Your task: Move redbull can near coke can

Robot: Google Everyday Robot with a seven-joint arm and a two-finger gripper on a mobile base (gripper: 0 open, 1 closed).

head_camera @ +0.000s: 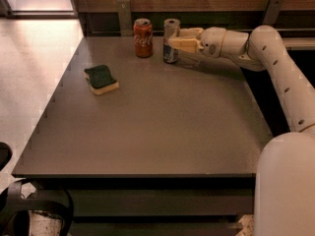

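Note:
The redbull can (171, 41) stands upright at the back of the dark table (162, 127), slim and silver with blue low on its side. The coke can (142, 37), red with white script, stands just to its left with a small gap between them. My gripper (175, 38) reaches in from the right and is shut on the redbull can at mid height. One finger (184, 44) lies in front of the can and the other behind it.
A green and yellow sponge (101, 79) lies on the left part of the table. A wood-panelled wall with metal brackets (124, 14) runs right behind the cans. My white arm (275, 63) spans the table's right side.

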